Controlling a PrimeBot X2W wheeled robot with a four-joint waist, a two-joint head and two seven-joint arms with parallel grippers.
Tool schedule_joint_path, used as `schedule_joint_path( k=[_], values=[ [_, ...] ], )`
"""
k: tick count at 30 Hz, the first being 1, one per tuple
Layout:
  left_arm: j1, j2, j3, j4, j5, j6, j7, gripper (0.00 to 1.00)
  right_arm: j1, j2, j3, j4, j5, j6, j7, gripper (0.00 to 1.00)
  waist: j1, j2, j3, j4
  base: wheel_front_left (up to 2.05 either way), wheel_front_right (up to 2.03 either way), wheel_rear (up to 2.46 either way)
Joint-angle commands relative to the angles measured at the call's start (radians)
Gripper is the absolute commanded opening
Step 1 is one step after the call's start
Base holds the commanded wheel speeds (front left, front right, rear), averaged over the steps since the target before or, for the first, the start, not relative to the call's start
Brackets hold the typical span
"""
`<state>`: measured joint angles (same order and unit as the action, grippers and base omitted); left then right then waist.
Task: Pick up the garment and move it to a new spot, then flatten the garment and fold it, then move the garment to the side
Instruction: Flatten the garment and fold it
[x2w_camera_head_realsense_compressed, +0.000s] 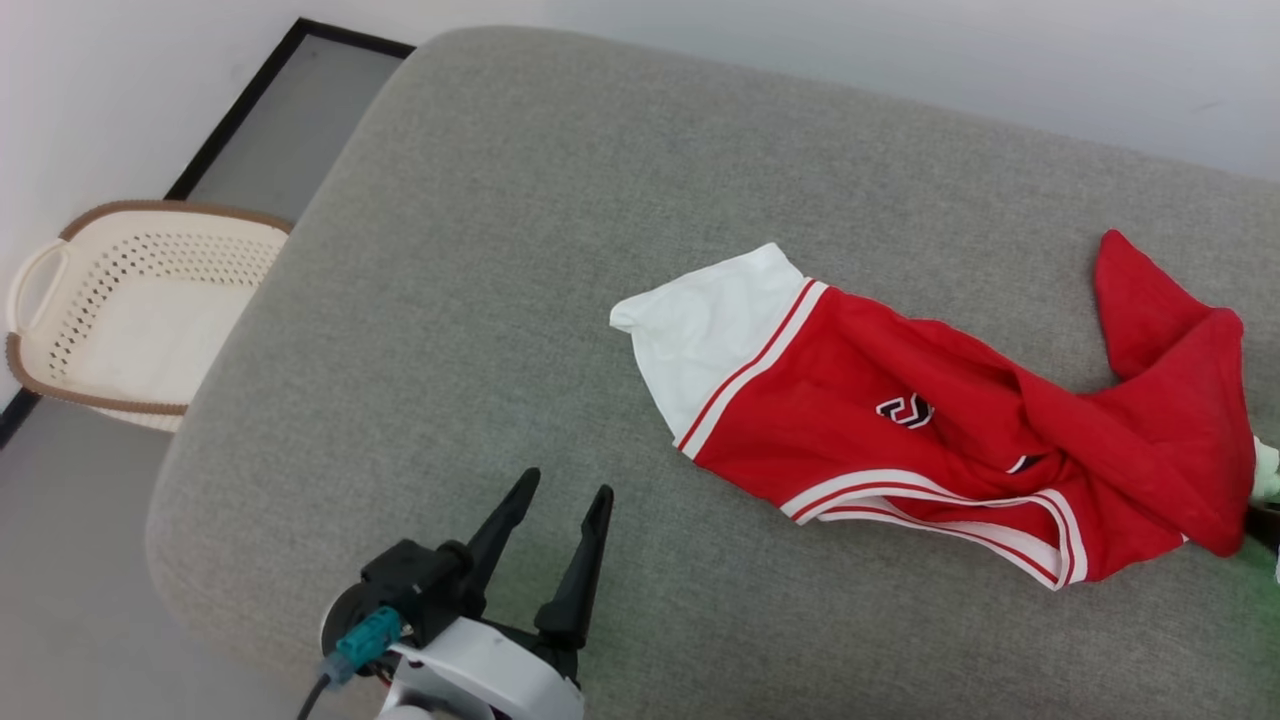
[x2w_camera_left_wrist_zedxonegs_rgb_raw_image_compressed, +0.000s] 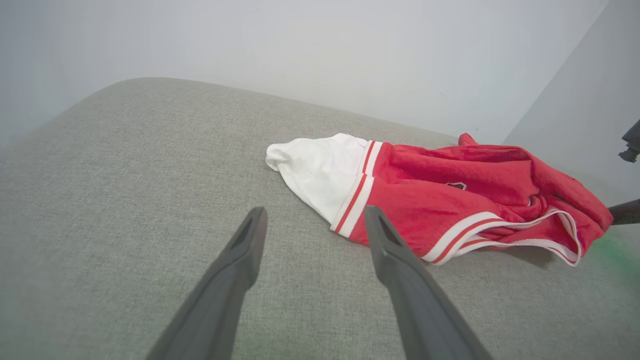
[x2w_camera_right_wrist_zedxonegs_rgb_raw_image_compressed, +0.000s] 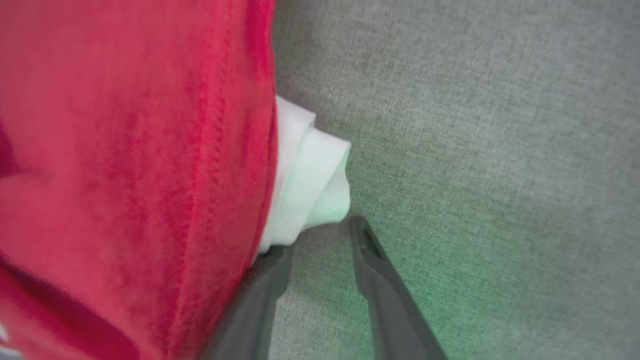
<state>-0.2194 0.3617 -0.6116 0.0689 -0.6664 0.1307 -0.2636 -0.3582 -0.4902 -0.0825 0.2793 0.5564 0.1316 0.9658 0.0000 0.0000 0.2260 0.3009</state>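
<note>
Head view: twisted, probably knit garment (x2w_camera_head_realsense_compressed: 880, 410) on woven cushion (x2w_camera_head_realsense_compressed: 500, 250).

The left claw (x2w_camera_left_wrist_zedxonegs_rgb_raw_image_compressed: 315, 212) hangs with its fingers spread over a grey fabric cushion (x2w_camera_left_wrist_zedxonegs_rgb_raw_image_compressed: 125, 175). Ahead and to the right lies the crumpled red garment (x2w_camera_left_wrist_zedxonegs_rgb_raw_image_compressed: 440, 200), its white sleeve (x2w_camera_left_wrist_zedxonegs_rgb_raw_image_compressed: 320, 170) nearest the claw.
</note>
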Motion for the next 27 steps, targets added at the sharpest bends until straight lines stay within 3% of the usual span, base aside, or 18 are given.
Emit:
schedule_joint_path(
  k=[1, 2, 3, 19, 27],
  values=[
    [0.01, -0.004, 0.005, 0.001, 0.012, -0.006, -0.001, 1.0, 0.004, 0.018, 0.007, 0.014, 0.002, -0.001, -0.002, 0.36, 0.0, 0.0, 0.002, 0.002, 0.0, 0.0, 0.0],
    [0.011, -0.006, 0.009, 0.002, 0.013, -0.009, -0.001, 1.0, 0.004, 0.02, 0.009, 0.019, 0.002, -0.001, -0.002, 0.1, 0.0, 0.0, 0.003, 0.003, 0.0, 0.0, 0.0],
    [0.012, -0.009, 0.012, 0.004, 0.014, -0.011, -0.001, 1.0, 0.005, 0.022, 0.013, 0.023, 0.005, -0.001, -0.002, 0.0, 0.0, 0.0, 0.004, 0.005, 0.0, 0.0, 0.0],
    [0.035, -0.038, 0.064, 0.019, 0.025, -0.043, -0.001, 1.0, -0.028, -0.01, -0.042, 0.019, 0.034, -0.002, -0.112, 0.0, 0.0, 0.0, -0.008, -0.033, 0.0, 0.0, 0.0],
    [0.041, -0.042, 0.076, 0.008, 0.034, -0.046, -0.001, 1.0, -0.044, -0.036, -0.085, -0.056, 0.061, -0.002, -0.128, 0.0, 0.0, 0.0, -0.019, -0.05, 0.0, 0.0, 0.0]
  ],
)
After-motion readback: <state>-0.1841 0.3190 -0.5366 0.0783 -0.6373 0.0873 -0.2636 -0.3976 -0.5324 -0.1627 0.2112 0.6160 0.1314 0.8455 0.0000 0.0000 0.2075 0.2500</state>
